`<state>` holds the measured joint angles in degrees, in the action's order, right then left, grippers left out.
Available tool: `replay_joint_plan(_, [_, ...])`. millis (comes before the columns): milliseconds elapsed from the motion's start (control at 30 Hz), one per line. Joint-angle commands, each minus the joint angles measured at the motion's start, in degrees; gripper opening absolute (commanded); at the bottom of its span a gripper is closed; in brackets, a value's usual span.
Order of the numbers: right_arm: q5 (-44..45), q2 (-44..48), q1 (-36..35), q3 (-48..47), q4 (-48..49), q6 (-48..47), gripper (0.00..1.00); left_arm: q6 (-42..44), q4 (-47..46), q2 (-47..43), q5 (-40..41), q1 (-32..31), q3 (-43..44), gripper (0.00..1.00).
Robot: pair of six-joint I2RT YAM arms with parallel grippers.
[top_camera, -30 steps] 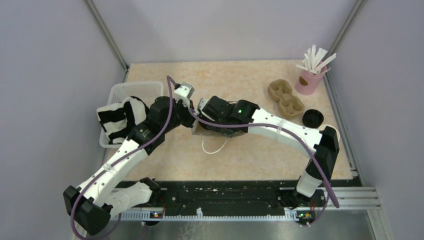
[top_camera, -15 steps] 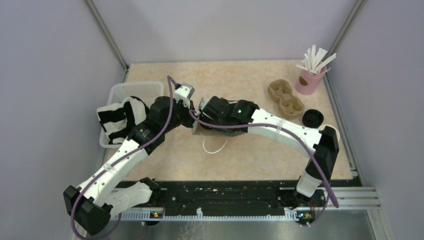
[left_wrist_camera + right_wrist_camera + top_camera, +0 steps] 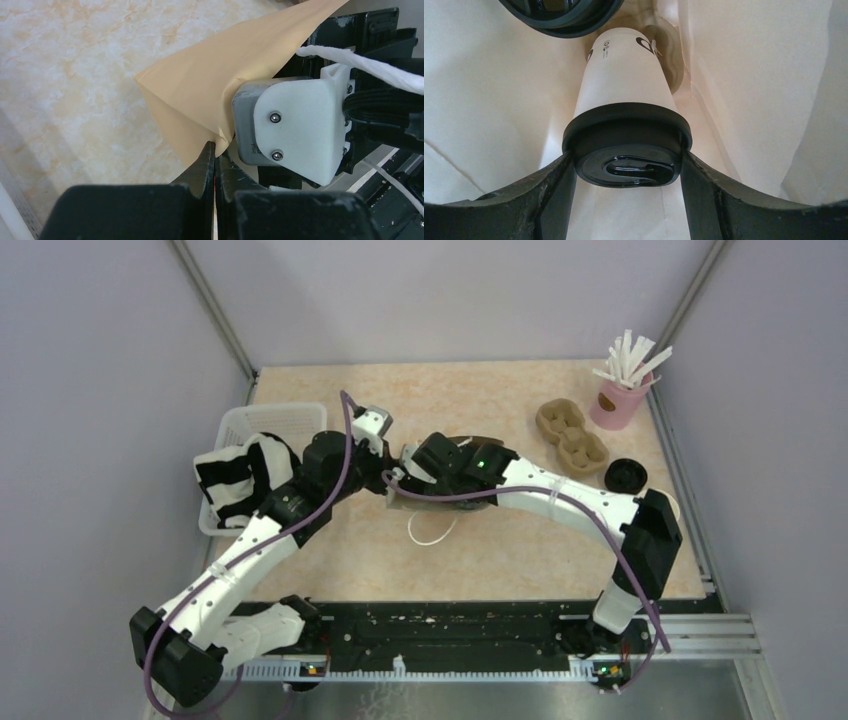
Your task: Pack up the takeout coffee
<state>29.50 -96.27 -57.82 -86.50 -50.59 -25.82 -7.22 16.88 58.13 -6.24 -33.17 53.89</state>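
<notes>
Brown paper bag (image 3: 200,95), its edge pinched flat between the closed fingers of the left end effector (image 3: 215,150). Over to the right end effector (image 3: 625,165): it grips a white paper cup with round black plastic lid (image 3: 624,85) at the lid, inside the bag, paper walls on both sides.

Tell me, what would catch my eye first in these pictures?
At the middle of the marbled beige table, the left gripper pinches the edge of a brown paper bag. Inside that bag, the right gripper clasps a small white paper cup with a round black plastic lid, its fingers on either side of the lid. In the far right corner stands a pink cup holding white wrapped straws.
</notes>
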Motion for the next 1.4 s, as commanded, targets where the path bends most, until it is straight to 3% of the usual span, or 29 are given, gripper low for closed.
replay_joint_plan(0, [2.67,-0.28,1.56,-1.07,1.55,-5.19,0.45,1.57,-0.95,0.62,-2.58,-0.59,1.36,0.00])
replay_joint_plan(200, [0.98,-0.84,2.04,-2.73,2.13,-6.73,0.44,2.33,-0.66,1.02,-3.03,-0.64,2.00,0.00])
replay_joint_plan(500, [-9.47,5.26,3.58,2.79,6.91,-14.96,0.44,2.95,0.65,1.13,-0.28,-0.64,2.76,0.00])
replay_joint_plan(833, [-16.03,7.84,5.18,2.89,5.08,-19.55,0.45,2.46,0.88,1.00,1.03,-0.49,2.99,0.00])
replay_joint_plan(1367, [-2.73,5.57,5.19,7.21,9.28,-26.49,0.46,3.35,1.04,0.39,-0.35,-0.49,3.15,0.00])
